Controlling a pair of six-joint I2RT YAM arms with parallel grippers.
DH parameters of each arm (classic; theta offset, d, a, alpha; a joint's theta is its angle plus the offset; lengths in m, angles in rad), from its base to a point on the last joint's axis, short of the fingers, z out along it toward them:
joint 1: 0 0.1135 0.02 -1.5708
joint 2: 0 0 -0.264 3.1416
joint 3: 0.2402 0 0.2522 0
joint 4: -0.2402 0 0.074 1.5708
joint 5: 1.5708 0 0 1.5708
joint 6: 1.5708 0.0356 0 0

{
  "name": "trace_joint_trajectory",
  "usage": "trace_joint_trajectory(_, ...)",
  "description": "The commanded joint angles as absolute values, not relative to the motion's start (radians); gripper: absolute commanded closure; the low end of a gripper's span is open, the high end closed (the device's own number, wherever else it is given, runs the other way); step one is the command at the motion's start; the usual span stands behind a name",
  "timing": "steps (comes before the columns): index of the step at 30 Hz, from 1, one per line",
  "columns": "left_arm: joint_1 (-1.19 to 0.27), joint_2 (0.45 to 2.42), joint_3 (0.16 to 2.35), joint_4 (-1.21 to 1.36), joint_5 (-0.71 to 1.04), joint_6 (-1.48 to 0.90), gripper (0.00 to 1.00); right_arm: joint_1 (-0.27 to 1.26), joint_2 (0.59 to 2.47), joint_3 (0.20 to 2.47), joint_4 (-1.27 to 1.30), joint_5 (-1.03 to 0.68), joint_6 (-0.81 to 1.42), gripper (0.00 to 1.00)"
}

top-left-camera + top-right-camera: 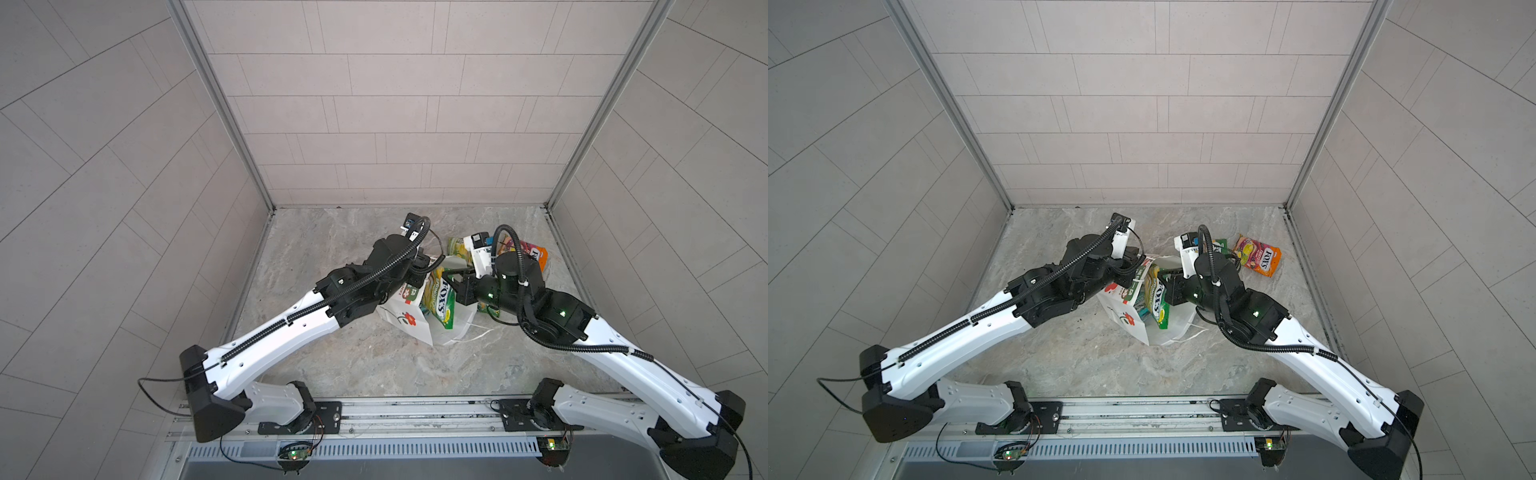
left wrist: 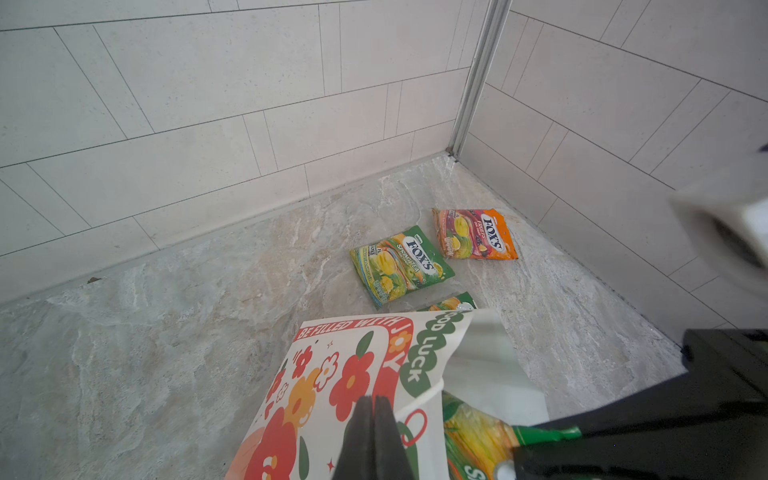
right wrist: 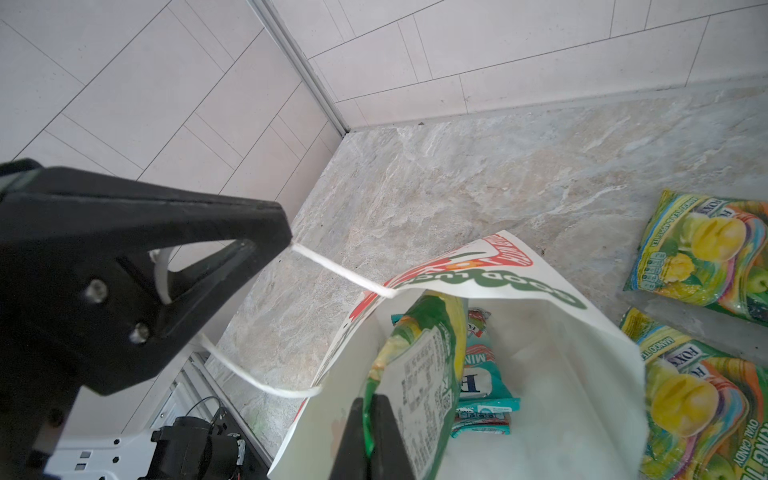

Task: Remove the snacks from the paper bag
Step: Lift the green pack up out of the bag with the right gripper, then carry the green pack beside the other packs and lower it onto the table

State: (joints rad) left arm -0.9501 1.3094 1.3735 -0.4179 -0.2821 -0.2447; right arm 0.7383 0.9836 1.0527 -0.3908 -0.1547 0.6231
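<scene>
While the left claw [image 3: 289,241] is pressed together on a white cord handle [image 3: 345,274] of the tall white paper gift bag [image 1: 405,330], the bag mouth stands open. The bag rests on the grey marbled stone-look surface [image 1: 353,365], between the two arms in both top views. Its face with the red flower drawing is turned toward the arm bases.

The right claw [image 3: 370,403] is pinching one flat glossy green-yellow FOX'S packet [image 3: 419,357] by its edge. This packet stands partly inside the bag, and its upper part projects above the rim.

Teal-red glossy packets [image 3: 482,374] lie deeper inside the bag, below the pinched one. Their exact count cannot be told.

Three packets lie flat on the surface outside the bag, on the right arm's side:
- A first loose green-yellow packet [image 3: 706,253] lies near the bag.
- A second loose green-yellow packet [image 3: 702,411] lies just beside the bag wall.
- An orange-pink glossy packet [image 1: 1257,255] lies farther toward the back right corner, apart from the bag.
</scene>
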Motion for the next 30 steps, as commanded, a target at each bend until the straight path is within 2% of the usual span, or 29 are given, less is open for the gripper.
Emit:
trace_joint_trajectory(1,-0.953,1.32,1.41,-0.441,-0.319,-0.261,1.0,0.731,0.941,1.104,-0.389,-0.191,0.583,1.0)
trace_joint_trajectory(16,-0.954,1.289,1.376,-0.421,-0.313,-0.246,1.0,0.73,0.8,1.236,-0.488,-0.136,0.467,1.0)
trace_joint_trajectory(30,-0.953,1.282,1.37,-0.413,-0.283,-0.242,1.0,0.729,0.765,1.39,-0.74,0.335,0.275,1.0)
